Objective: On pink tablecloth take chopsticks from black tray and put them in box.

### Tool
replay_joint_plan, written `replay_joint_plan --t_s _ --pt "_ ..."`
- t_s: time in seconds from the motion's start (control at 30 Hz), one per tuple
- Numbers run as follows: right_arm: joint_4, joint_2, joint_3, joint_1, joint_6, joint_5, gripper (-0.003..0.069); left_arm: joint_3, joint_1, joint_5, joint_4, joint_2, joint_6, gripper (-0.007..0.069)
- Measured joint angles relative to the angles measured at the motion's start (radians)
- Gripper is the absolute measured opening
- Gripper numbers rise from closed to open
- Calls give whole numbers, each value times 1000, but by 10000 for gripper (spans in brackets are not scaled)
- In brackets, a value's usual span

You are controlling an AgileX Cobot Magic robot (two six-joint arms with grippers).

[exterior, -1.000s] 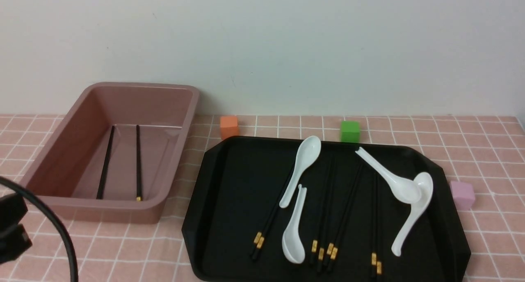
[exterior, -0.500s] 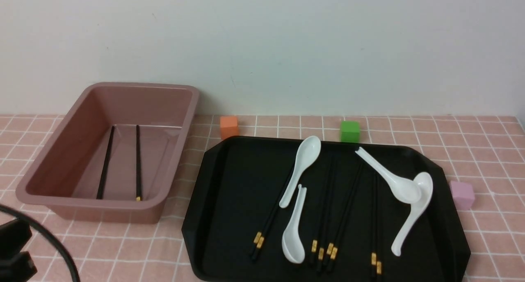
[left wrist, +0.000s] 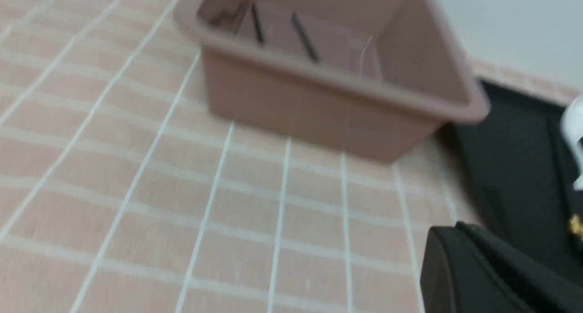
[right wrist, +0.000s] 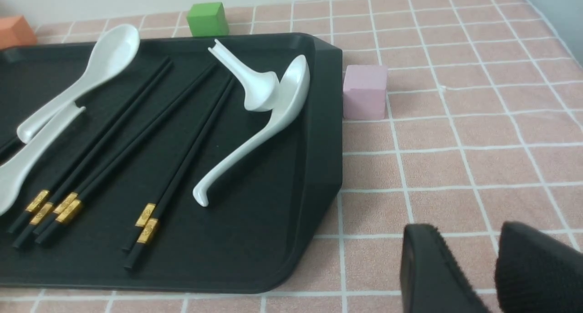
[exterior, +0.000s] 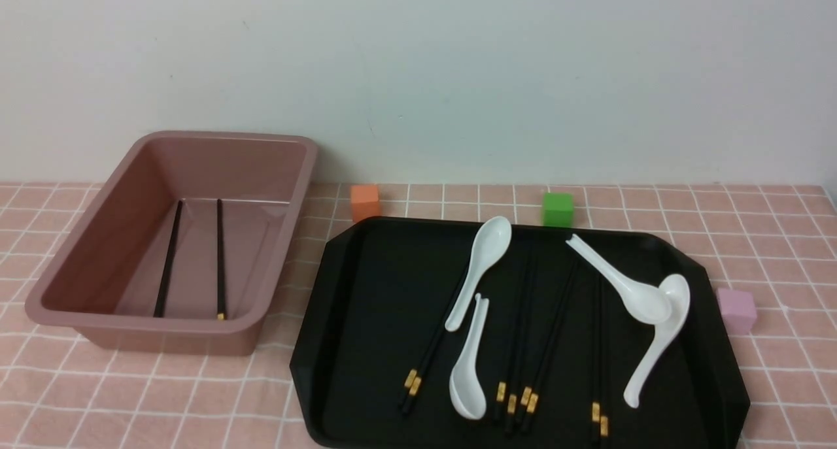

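The right tool (right wrist: 469,242), slightly parted and empty, should pinch the chopsticks (right wrist: 182,167) at the black tray's (right wrist: 282,222) five o'clock, mid-shaft. I cannot tell the left tool's (left wrist: 483,267) opening.

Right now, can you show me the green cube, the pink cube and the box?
green cube (exterior: 558,210): front view, on its front face.
pink cube (exterior: 737,317): front view, on its front face.
box (exterior: 173,339): front view, on its near outer wall.
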State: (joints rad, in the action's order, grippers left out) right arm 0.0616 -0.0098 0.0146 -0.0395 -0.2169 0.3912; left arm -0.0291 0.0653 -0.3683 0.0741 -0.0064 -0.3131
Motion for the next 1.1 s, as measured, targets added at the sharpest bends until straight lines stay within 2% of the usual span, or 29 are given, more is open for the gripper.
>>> replay_joint_plan --t_s 1.1 --pt "-1 0 0 0 0 0 240 -1 -5 -23 5 -4 0 -13"
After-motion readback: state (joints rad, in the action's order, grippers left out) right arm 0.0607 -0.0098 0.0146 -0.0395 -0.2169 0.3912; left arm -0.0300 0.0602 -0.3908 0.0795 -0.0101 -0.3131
